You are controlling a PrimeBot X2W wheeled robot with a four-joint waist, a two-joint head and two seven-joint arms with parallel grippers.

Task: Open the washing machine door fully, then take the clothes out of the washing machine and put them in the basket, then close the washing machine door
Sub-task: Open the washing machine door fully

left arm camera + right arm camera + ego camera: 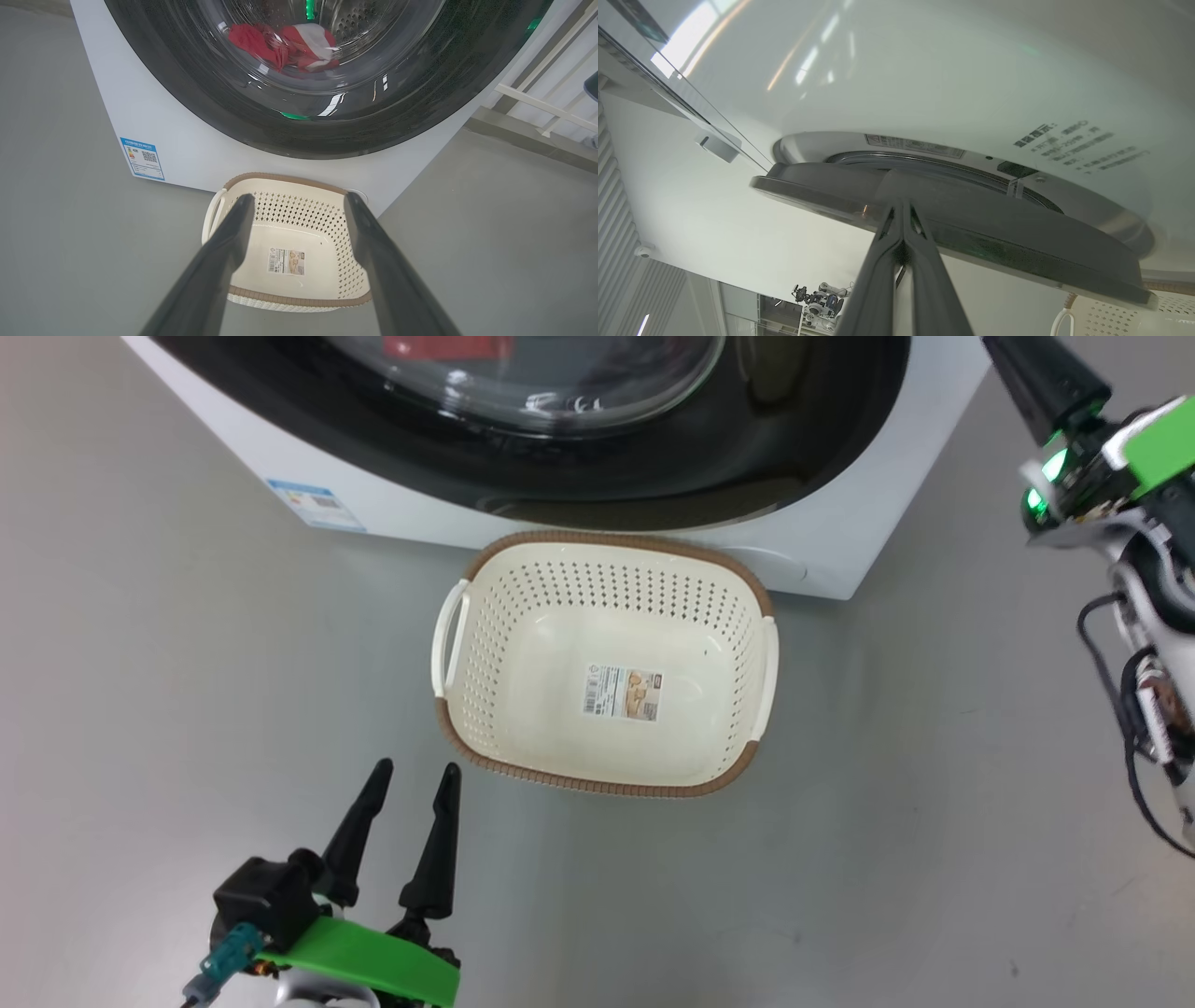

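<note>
My left hand (417, 766) is held well above the grey floor (168, 709), its two dark fingers spread well apart with nothing between them, pointing toward the basket (485, 616). The basket stands upright on the floor just before the washing machine (840, 546), its far brown rim close against the foot of the white front; whether the two touch I cannot tell. A paper label (623, 692) lies bare on the basket's bottom, and one pale side handle faces my left hand's side. The washing machine door (747, 457) rises above the basket, its wide glossy black rim ringing the bulging glass. Through that glass, in my left wrist view, I see the clothes (285, 44) inside the drum: red fabric with a white patch, heaped low against the window. A small blue sticker (313, 504) sits on the machine's lower front corner, on my left. My right hand (902, 212) is raised at the door's right side, its fingers pressed tight together with nothing clamped between them, their tips meeting the dark edge of the door's rim. I cannot tell if the tips reach behind that edge.
</note>
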